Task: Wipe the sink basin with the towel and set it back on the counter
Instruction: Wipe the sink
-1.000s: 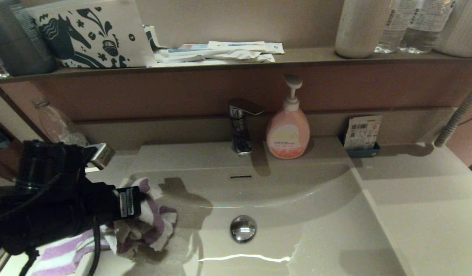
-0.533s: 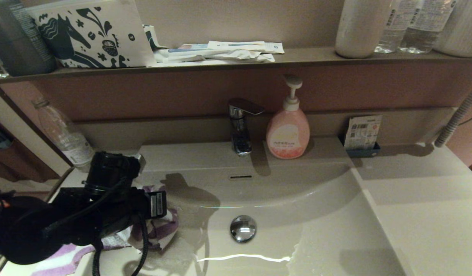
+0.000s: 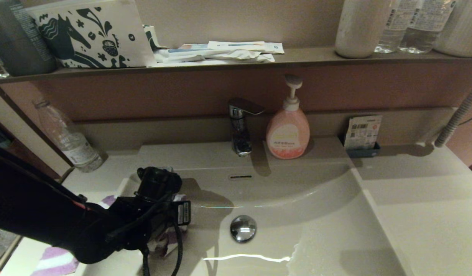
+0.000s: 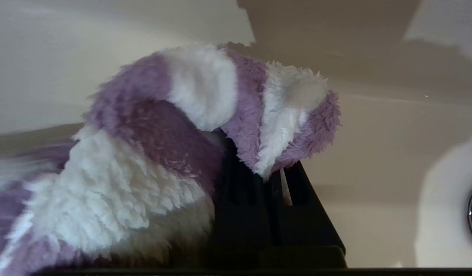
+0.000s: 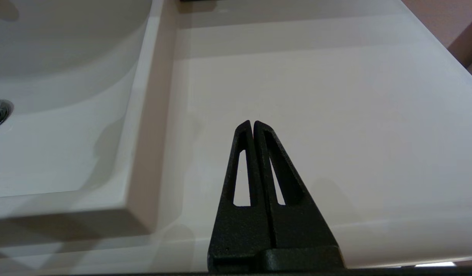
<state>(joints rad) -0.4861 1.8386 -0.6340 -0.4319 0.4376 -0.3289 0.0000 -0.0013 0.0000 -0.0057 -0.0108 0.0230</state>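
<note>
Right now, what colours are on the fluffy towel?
Purple and white stripes on the towel, clearest in the left wrist view.

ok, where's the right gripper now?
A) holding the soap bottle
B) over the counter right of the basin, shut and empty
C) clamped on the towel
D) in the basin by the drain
B: the right gripper hangs over the bare counter, fingers together with nothing between them; the left gripper has the towel.

No legible text on the pump bottle (image 3: 287, 132), packet (image 3: 362, 132) or shelf bottles (image 3: 412, 25).
</note>
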